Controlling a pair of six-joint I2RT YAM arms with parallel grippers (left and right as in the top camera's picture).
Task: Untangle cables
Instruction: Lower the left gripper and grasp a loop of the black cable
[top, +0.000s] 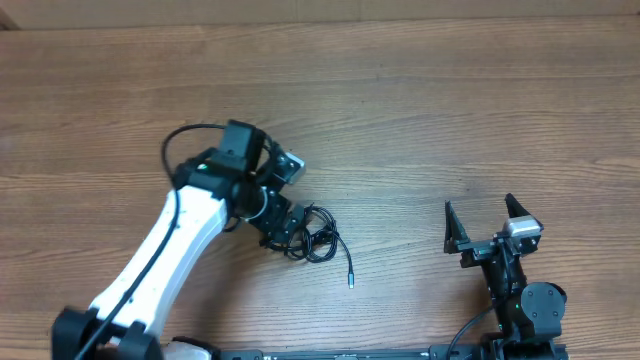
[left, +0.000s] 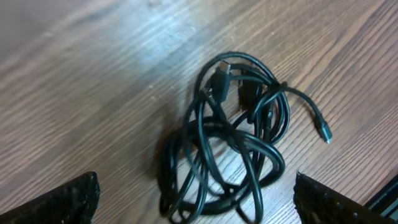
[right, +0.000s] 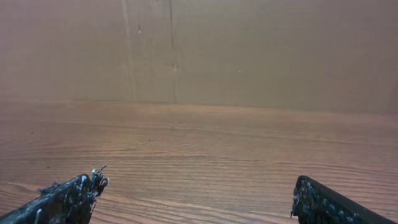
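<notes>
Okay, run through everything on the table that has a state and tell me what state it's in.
Cables: tangled in one bunch, lying on the table, not held.
Left gripper: open, over the bunch.
Right gripper: open, empty, away from the cables.

Wood table (top: 420, 90) w/ visible grain; brown wall (right: 249, 50) behind.

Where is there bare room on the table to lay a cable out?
The whole far half of the table is bare. So is the stretch between the cables and the open right gripper. It is crowded only under the left gripper, at the tangle and its trailing plug end.
</notes>
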